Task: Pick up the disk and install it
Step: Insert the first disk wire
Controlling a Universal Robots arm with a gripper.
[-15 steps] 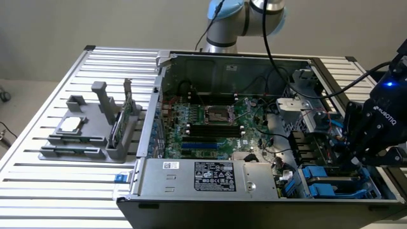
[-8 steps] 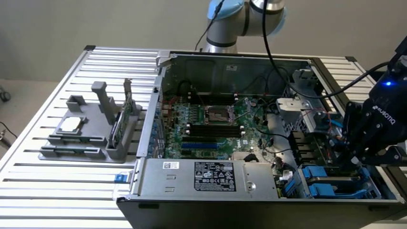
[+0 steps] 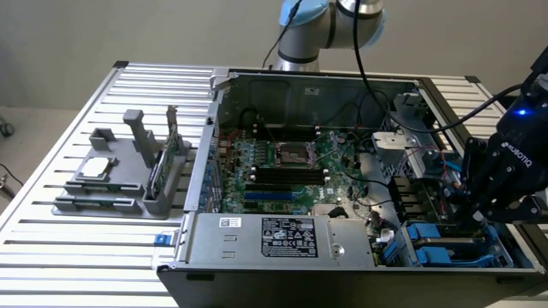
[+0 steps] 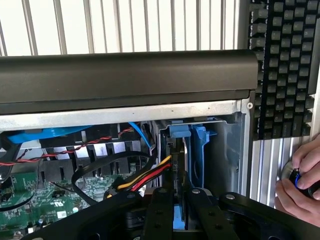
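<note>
Seating the disk (image 4: 176, 170), pinched edge-on in the gripper (image 4: 176, 210), into the blue drive bay (image 3: 445, 247) at the computer case's (image 3: 256, 253) near corner on the exterior view's right; likely requiring straight downward pressing.

We can read "ROBOTIQ" in white letters on the black gripper (image 3: 505, 168). The white-and-black labels on the power supply (image 3: 278, 239) carry print and certification marks too small for us to read.
</note>
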